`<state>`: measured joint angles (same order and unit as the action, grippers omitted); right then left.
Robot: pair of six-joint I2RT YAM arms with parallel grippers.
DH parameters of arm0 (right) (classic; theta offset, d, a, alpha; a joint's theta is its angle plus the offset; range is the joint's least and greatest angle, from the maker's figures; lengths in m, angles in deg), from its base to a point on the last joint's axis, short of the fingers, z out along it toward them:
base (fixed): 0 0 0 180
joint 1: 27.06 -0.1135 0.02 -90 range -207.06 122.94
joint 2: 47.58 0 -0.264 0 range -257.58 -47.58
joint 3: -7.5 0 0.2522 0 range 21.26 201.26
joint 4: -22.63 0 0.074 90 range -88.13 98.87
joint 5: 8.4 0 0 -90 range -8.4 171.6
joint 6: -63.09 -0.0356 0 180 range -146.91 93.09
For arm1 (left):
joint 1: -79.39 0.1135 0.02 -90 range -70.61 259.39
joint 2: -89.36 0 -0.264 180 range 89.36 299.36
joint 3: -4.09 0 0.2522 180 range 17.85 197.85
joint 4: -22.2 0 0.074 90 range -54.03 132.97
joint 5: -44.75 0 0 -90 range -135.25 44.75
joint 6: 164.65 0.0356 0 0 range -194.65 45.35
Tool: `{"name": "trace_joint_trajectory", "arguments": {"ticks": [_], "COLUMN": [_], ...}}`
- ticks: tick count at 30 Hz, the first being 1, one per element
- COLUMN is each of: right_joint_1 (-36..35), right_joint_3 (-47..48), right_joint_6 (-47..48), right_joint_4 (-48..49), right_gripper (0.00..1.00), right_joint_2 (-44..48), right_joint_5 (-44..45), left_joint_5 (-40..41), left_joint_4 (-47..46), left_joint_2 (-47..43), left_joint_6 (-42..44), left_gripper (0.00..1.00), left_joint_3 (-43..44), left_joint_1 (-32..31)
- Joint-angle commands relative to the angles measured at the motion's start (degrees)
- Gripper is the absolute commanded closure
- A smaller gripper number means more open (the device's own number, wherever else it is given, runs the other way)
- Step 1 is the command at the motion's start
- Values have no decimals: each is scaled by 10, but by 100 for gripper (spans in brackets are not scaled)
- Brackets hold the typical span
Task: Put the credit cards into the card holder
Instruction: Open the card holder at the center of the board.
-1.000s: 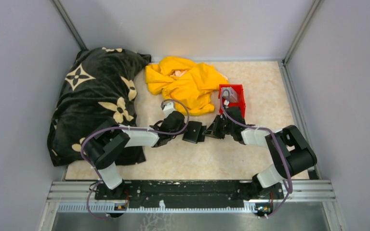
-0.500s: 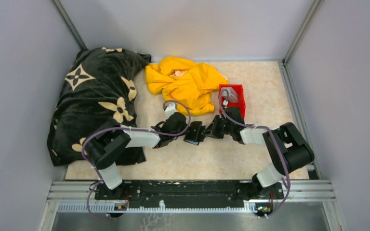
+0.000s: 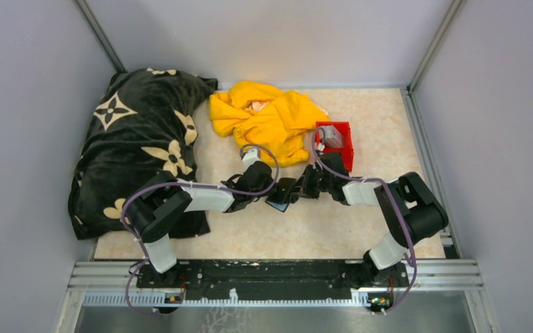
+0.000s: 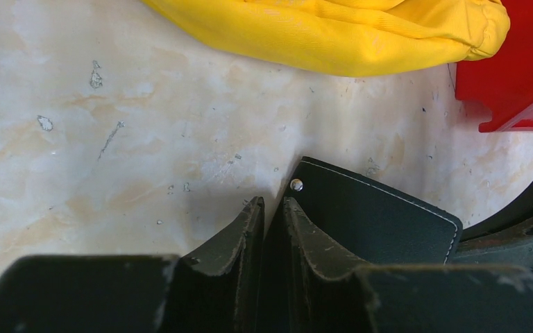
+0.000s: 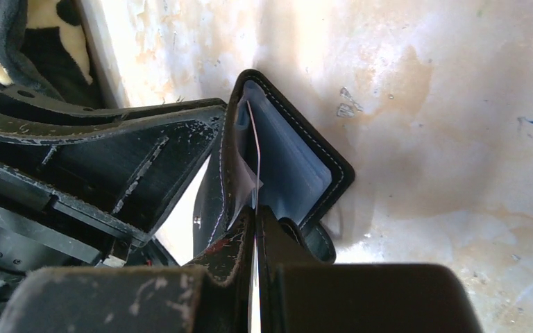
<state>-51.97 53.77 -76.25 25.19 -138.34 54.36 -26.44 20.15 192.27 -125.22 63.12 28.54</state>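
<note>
**Inspector:** What was the state of the left gripper (image 4: 272, 205)?

**Assistant:** Its jaws were nearly together, pinching one leaf of the card holder (image 4: 382, 222). The holder was smooth black leather with pale stitching along rounded corners and a small metal stud near the edge. It was held on edge between the two arms, low over the table (image 3: 361, 104), a beige marbled surface with scuffs.

**Inspector:** And the right gripper (image 5: 257, 211)?

**Assistant:** It was closed flat on a credit card (image 5: 252, 152), which showed edge-on as a thin pale line. The card's far end stood inside the holder's open fold, against a bluish-grey slotted lining. How deep it sat could not be told.

**Inspector:** What else was in the surroundings?

**Assistant:** A rigid red plastic bin (image 3: 347, 147), rectangular, stood just behind the right gripper with grey cards (image 3: 329, 134) inside. A crumpled yellow cloth (image 3: 267, 121) lay beside the bin. A plush black blanket (image 3: 139, 139) with cream flower motifs was heaped at the left.
</note>
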Motion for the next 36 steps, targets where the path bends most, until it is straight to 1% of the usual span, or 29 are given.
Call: {"name": "trace_joint_trajectory", "arguments": {"ticks": [1, 6, 14, 19, 21, 26, 29, 36], "right_joint_1": [-14, -26, -40, -47, -47, -49, -55, -63], "right_joint_3": [35, 40, 33, 36, 39, 51, 69, 116], "right_joint_6": [0, -14, -62, -79, -79, -65, -38, 21], "right_joint_4": [10, 26, 107, 136, 136, 109, 60, -53], "right_gripper": [100, 100, 100, 100, 100, 100, 100, 100], "right_joint_2": [-10, -10, 1, 14, 23, 40, 49, 59], "right_joint_5": [22, 21, 17, 21, 23, 32, 48, 80], "left_joint_5": [-123, -129, -141, -144, -144, -133, -126, -120], "left_joint_4": [221, 222, 232, 240, 245, 275, 293, 325], "left_joint_2": [74, 66, 54, 49, 47, 31, 15, -31], "left_joint_6": [19, 13, 6, -5, -6, -11, -18, -38], "left_gripper": [74, 74, 72, 67, 63, 56, 52, 50], "left_joint_3": [-46, -54, -65, -78, -80, -78, -82, -107], "left_joint_1": [-32, -35, -40, -49, -52, -53, -54, -61]}}
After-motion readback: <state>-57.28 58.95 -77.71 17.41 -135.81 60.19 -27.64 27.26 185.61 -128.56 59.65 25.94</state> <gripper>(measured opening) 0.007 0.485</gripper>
